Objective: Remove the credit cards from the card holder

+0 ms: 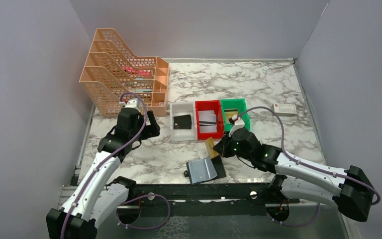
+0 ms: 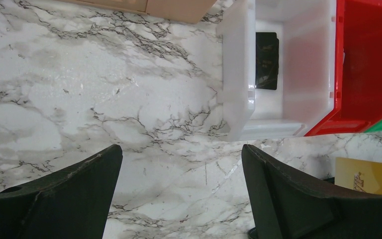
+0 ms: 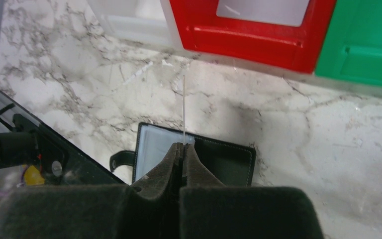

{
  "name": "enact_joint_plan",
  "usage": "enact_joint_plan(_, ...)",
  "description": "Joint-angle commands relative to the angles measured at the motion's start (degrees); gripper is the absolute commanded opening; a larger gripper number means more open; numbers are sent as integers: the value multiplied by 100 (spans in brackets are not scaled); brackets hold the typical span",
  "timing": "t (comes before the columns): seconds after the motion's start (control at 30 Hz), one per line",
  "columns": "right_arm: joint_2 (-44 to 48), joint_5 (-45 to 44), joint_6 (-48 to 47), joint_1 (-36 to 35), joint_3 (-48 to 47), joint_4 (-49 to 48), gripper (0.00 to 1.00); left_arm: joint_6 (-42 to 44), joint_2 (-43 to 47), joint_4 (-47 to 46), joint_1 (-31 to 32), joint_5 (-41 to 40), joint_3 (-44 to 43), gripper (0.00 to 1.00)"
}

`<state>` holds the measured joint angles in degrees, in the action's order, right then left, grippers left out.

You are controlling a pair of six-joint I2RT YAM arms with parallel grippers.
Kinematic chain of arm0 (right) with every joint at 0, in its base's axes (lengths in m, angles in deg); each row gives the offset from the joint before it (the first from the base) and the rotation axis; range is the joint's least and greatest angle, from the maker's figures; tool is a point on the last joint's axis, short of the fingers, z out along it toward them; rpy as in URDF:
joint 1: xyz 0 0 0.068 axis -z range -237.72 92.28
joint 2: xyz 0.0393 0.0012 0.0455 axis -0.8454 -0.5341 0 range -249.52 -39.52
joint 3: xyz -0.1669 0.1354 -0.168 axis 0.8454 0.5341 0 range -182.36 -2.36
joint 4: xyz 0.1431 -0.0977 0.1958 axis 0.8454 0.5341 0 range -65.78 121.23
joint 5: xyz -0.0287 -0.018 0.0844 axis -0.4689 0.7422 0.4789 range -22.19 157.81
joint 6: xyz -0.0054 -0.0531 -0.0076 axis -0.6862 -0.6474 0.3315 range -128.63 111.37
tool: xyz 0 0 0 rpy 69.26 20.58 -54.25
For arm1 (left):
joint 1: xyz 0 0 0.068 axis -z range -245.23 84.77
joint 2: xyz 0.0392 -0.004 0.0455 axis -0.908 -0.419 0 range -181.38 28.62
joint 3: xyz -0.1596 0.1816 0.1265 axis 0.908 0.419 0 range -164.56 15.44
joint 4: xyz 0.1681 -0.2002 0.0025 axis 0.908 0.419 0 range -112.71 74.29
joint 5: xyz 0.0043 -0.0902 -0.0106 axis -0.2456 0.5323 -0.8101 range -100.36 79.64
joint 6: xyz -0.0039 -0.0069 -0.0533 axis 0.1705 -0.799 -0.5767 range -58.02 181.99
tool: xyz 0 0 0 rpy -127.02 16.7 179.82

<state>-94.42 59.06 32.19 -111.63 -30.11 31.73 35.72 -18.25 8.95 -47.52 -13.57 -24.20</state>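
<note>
The card holder (image 1: 204, 171) lies open near the front edge, its shiny blue-grey inner face (image 3: 154, 149) turned up. My right gripper (image 1: 219, 149) is just above it, shut on a tan-gold credit card (image 1: 210, 148). In the right wrist view that card (image 3: 184, 109) shows edge-on as a thin pale line rising from the pinched fingertips (image 3: 183, 145) over the black holder (image 3: 226, 159). My left gripper (image 1: 151, 127) stands open over bare marble left of the white bin, with nothing between its fingers (image 2: 181, 164). The gold card (image 2: 362, 175) peeks in at the left wrist view's right edge.
Three bins stand in a row: the white bin (image 1: 183, 133) holds a black card (image 2: 267, 59), then come the red bin (image 1: 208, 135) and the green bin (image 1: 235, 119). An orange file rack (image 1: 122, 69) fills the back left. A white box (image 1: 284, 109) lies at the right.
</note>
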Motion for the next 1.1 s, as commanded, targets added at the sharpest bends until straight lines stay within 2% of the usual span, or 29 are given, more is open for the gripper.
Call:
enact_joint_plan(0.0,-201,354,-303,207,-387,-520,1,69,69,-108,-22,60,54,93)
enact_joint_plan(0.23,-667,803,-407,497,-655,-843,1,64,143,-129,-22,41,86,93)
enact_joint_plan(0.47,-900,708,-518,656,-785,-782,1,69,134,-133,-24,43,88,93)
enact_joint_plan(0.8,-416,841,-1129,2272,-1170,-89,1,77,138,-138,-23,58,87,93)
enact_joint_plan(1.07,-447,319,-1676,2874,-1550,413,1,79,138,-153,-23,88,92,93)
